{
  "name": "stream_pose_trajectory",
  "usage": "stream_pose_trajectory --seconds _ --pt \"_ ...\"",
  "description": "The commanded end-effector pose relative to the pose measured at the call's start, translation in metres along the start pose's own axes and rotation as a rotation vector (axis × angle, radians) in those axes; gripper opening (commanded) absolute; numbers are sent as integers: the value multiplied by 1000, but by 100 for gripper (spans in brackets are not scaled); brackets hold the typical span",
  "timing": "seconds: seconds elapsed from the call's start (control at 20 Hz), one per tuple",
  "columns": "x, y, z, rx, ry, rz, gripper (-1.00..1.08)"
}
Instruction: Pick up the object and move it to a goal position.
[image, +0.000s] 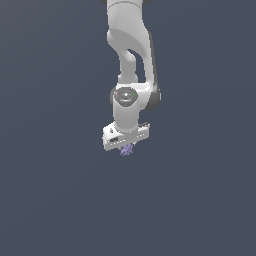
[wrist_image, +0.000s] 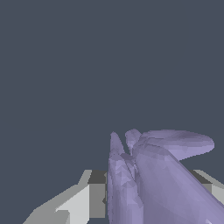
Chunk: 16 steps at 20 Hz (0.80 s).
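Exterior view: 1 white, glossy, jointed robot arm (image: 131, 60) hangs down from the top edge against a flat, featureless dark slate-blue background (image: 50, 200). No table edge or horizon visible. The wrist joint shows a round grey cap with small red and green marks.

The arm's white, blocky gripper (image: 126, 147) points downward, its body tilted so the side toward the exterior view's right sits slightly higher. Directly under it, touching its underside, is the small pale purple, irregular, spiky-lumpy object (image: 127, 149). It is much smaller than the gripper and only part of it pokes out below. Finger positions cannot be made out from this view.

Wrist view: the purple object (wrist_image: 148, 179) fills the near field, with several faceted lobes and blunt spikes fanning outward. 1 broad, flattened lobe stretches furthest out. Pale grey-white fingers (wrist_image: 83, 203) sit on either side of it, 1 clearly seen, the other mostly hidden behind the purple mass. The object lies between them, pressed close against both, so the jaws read as clamped on it. Nothing but the slate-blue ground shows beyond.
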<state>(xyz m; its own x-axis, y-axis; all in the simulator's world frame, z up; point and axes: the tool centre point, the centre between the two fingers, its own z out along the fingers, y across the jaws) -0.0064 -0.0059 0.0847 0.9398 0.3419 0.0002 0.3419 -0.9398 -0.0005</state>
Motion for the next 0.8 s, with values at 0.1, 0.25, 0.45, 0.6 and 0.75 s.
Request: stream_pose_trajectory --seconds 0.1,0.25,0.45,0.6,0.75 --pt "-9 -2 -35 -1 1 0 -100" --pt "-16 -4 -65 -1 1 0 -100" --pt "-27 -7 -108 -1 1 0 -100" --pt "-35 -9 -143 -1 1 0 -100" --pt "-44 -11 -179 0 0 0 -100"
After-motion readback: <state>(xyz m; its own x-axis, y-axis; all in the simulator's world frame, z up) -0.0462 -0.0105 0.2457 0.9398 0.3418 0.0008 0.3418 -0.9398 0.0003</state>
